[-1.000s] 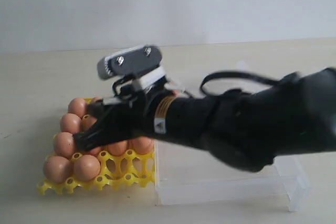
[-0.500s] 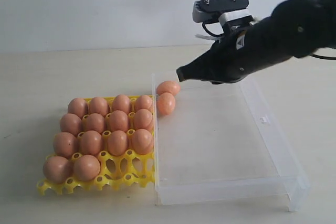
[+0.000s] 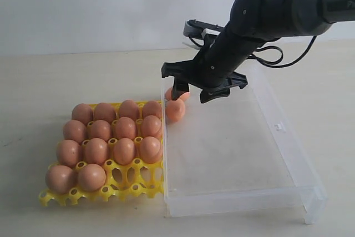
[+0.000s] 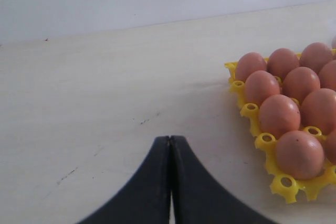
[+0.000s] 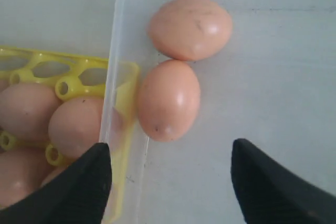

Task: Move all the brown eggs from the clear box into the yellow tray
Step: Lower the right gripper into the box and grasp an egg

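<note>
Yellow tray (image 3: 130,185) fourteen brown eggs (image 3: 123,150), box (image 3: 238,201) two, right pincer (image 5: 170,174) released, left pincer (image 4: 170,141) clenched

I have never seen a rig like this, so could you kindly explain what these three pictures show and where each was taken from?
It is a robot with two arms, each ending in a gripper. The wide picture comes from a camera off the arms; the others from cameras on each wrist. On the table sit a yellow tray holding fourteen brown eggs and a clear box with two more eggs in one corner. The right gripper hangs open above those two, holding nothing. The left gripper is shut and empty.
</note>
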Robot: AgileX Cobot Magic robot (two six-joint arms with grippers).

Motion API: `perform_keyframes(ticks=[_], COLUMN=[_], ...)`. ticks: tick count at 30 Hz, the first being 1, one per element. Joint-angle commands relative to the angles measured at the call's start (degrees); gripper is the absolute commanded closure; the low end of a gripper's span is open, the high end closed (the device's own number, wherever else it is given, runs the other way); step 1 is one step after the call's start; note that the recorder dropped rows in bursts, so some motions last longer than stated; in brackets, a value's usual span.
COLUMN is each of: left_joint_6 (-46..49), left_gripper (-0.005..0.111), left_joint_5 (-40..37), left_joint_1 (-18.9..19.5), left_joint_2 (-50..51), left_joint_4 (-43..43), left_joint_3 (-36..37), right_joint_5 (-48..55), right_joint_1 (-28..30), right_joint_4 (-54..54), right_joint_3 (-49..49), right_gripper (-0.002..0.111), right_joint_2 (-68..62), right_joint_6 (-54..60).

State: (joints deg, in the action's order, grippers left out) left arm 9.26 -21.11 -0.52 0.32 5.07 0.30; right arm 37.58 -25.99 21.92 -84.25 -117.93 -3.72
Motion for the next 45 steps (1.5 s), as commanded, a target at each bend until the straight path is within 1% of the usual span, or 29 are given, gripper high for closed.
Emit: perform_keyframes(ticks=[1,8,17,25,30,40,44,45], left_joint_6=[-0.27,-0.17,-0.28,-0.16,-0.28,-0.17,-0.27,-0.27], left_gripper=[0.107,0.107,0.107,0.107,0.107,0.107,0.107,0.107], left_joint_5=[0.45,0.45,0.45,0.45,0.45,0.45,0.45,0.45], left_joint_1=[-0.08,-0.08,-0.08,-0.08,-0.08,-0.08,-0.08,-0.08], left_joint_2=[-0.32,-0.32,-0.32,-0.32,-0.32,-0.32,-0.32,-0.32], left_joint_4=[0.21,0.21,0.21,0.21,0.21,0.21,0.21,0.21], left_joint_3=[-0.30,-0.30,-0.30,-0.30,-0.30,-0.30,-0.30,-0.30], right_joint_5=[-0.73,-1.73,-4.41,-4.97,-4.77,-4.64,-6.38,-6.92], right_joint_1=[0.00,0.00,0.00,0.36,1.14,0.99,0.00,-0.38], right_joint_4=[2.94,2.94,3.03,2.92,1.26,1.85,4.18,5.54], right_joint_3=[-2.55,-6.02,-6.66,-6.66,-6.66,-6.66,-6.66,-6.66], right_gripper=[0.043,0.043,0.046,0.046,0.046,0.046,0.046,0.047], right_joint_2=[-3.13,-6.97,-8.09,-8.12,-8.12,-10.14,-12.07,-12.46], right_joint_6=[1.04,0.94,0.72,0.59,-4.39,-4.26,-2.49,-0.46])
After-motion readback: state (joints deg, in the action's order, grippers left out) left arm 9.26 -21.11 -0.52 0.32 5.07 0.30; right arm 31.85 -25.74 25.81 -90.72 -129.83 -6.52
